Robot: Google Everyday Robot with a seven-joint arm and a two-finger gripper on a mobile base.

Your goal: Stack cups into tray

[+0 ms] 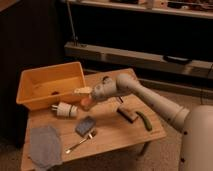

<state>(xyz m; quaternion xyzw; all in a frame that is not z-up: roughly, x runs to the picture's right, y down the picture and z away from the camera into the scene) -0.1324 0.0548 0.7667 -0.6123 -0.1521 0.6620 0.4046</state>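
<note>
The yellow-orange tray (30, 82) stands at the table's back left. A white cup (66, 110) lies on its side on the table just in front of the tray. I cannot make out the olive-green cup as a separate thing. My gripper (85, 96) hangs just right of and slightly above the fallen white cup, near the tray's front right corner. Its fingers are apart and hold nothing.
A small dark item (55, 92) lies inside the tray. A blue-grey sponge (85, 125), a fork (80, 143) and a grey cloth (45, 146) lie at the front. A dark brush (128, 114) and a green vegetable (145, 120) lie to the right.
</note>
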